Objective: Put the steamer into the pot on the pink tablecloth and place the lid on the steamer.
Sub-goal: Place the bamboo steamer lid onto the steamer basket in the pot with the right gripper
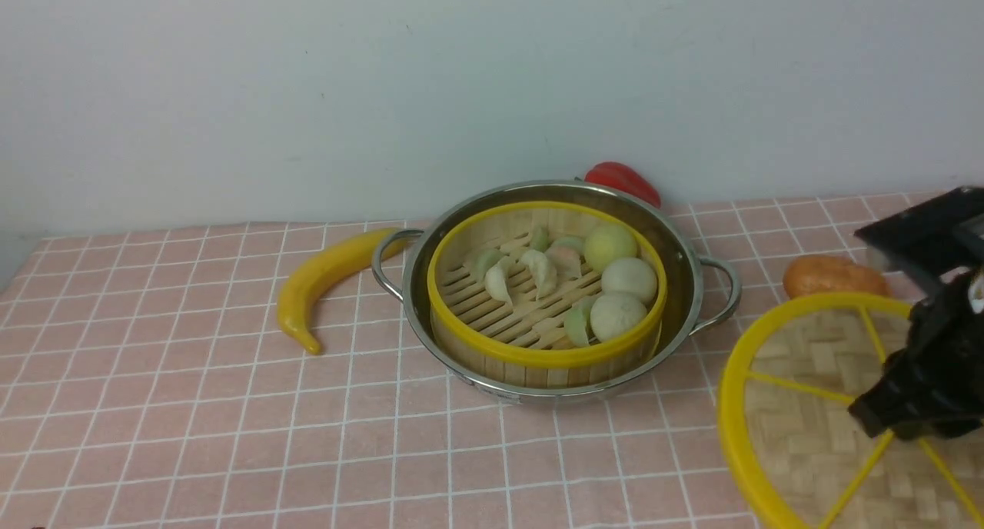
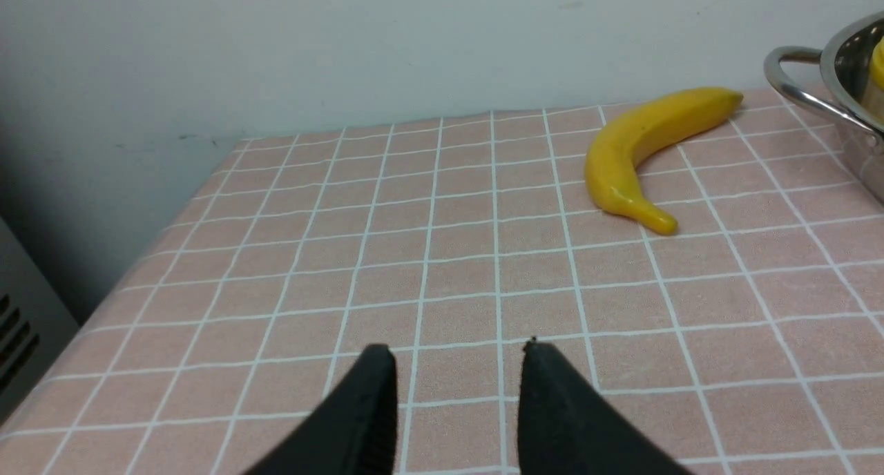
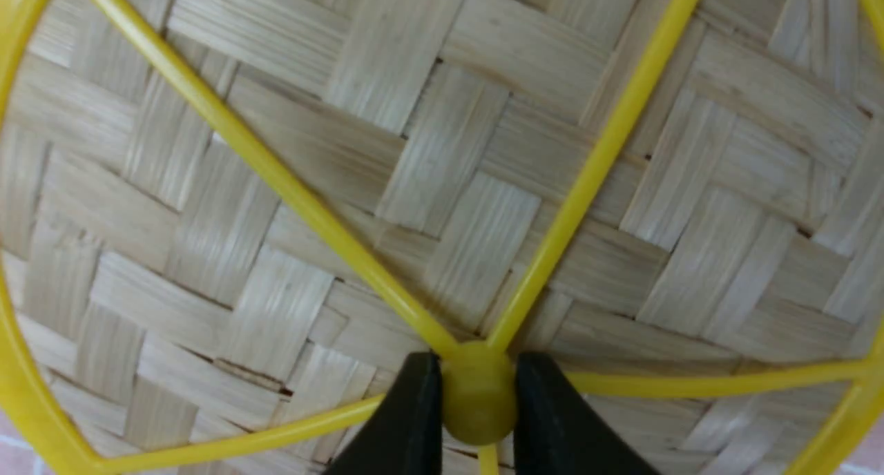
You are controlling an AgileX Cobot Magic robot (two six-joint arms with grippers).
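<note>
I count one pot (image 1: 684, 283), one steamer (image 1: 538, 356), one lid (image 1: 807, 406), one banana (image 1: 330, 275), one red pepper (image 1: 621, 180) and one orange-brown lump (image 1: 834, 277), all but the lid on the pink tablecloth (image 1: 192, 406). The steamer sits inside the pot, its yellow rim showing above the steel rim. Inside it I count three round buns (image 1: 629, 279), one greenish and two white, along with several pale dumplings (image 1: 540, 271) too crowded to count exactly. The banana lies just beside the pot's left handle; the pepper is half hidden behind the pot's far wall, and I cannot say what the orange-brown lump is.

The lid is well to the right of the pot at the near edge of the front view, cut off by the frame on the right and bottom; it is raised off the cloth. My right gripper (image 3: 476, 375) is clamped on the lid's yellow hub (image 3: 478, 392), one finger on each side. In the front view the arm covers part of the spokes.

My left gripper (image 2: 457, 351) stands with its jaws apart over bare cloth, nothing between them; it does not show in the front view.
</note>
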